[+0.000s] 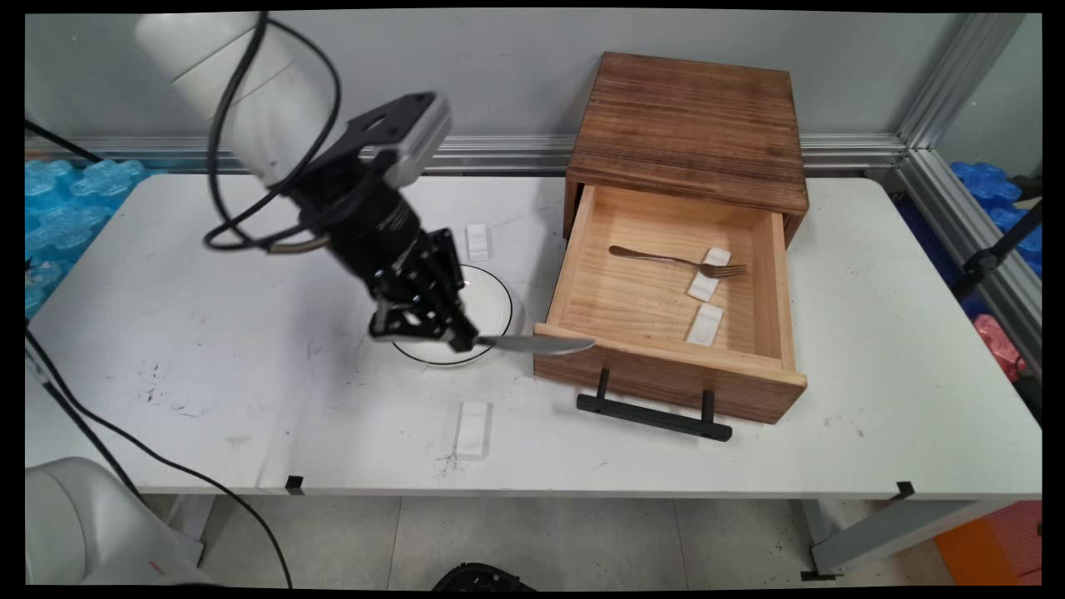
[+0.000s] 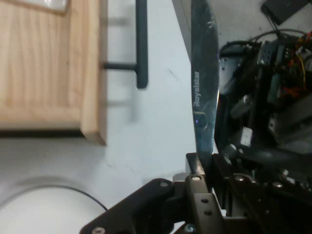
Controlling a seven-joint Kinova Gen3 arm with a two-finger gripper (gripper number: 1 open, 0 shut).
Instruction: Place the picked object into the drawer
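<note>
Gripping polished steel knife (image 1: 537, 343) by handle, black gripper (image 1: 463, 339) fingers clamped on it — blade flat, tip at drawer's (image 1: 666, 370) front edge. Beneath: round white plate (image 1: 491, 312), dark-rimmed. Scuffed white table (image 1: 250, 399). Farther — pale wood drawer open, fork (image 1: 678, 260) inside; dark grained cabinet (image 1: 691, 125), grey wall.

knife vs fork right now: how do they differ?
The knife is clamped in the end effector, held above the table with its blade tip over the drawer's front edge; the fork lies loose on the drawer floor. The knife shows a broad flat blade, the fork a thin handle and tines. Both are metal cutlery.
</note>
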